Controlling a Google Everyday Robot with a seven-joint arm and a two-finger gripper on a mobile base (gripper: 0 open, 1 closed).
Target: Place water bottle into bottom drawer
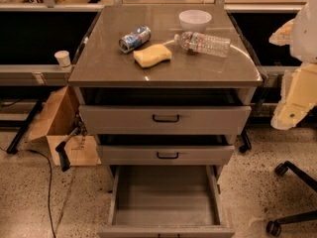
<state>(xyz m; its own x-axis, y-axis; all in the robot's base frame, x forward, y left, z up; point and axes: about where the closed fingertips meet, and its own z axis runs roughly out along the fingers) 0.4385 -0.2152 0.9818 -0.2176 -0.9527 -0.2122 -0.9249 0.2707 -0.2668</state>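
The water bottle (pixel 205 43) lay on its side on the tabletop (pixel 114 68), beside the white bowl (pixel 195 19). The gripper (pixel 293 100) hung well apart to its right, off the tabletop; whether spread or closed, I could not tell. The bottom drawer (pixel 166 197) stood open.
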